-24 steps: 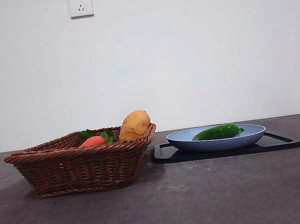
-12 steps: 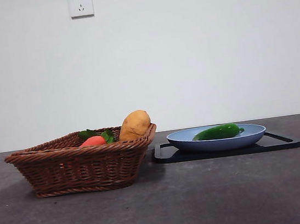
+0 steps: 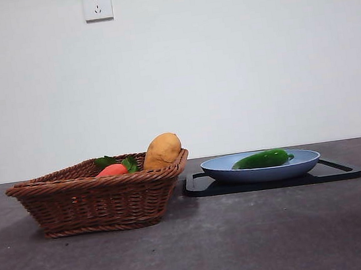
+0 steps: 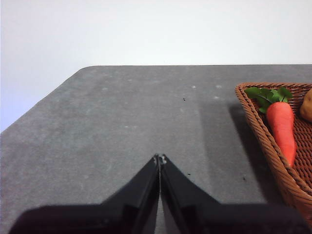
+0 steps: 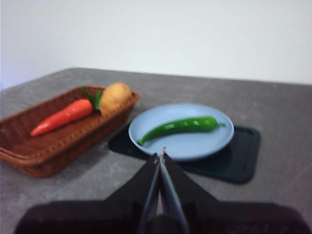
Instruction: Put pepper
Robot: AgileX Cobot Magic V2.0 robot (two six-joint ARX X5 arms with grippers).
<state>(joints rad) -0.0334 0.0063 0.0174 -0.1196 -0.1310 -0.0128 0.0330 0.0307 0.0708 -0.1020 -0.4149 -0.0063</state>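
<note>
The dark green pepper lies on a light blue plate that rests on a black tray, right of the basket. The right wrist view shows the pepper lying across the plate. My right gripper is shut and empty, held back from the plate. My left gripper is shut and empty above bare table, beside the basket's side. Neither gripper shows in the front view.
A brown wicker basket stands left of the tray, holding a tan potato and a red-orange carrot with green leaves. The carrot also shows in the left wrist view. A white wall stands behind the table.
</note>
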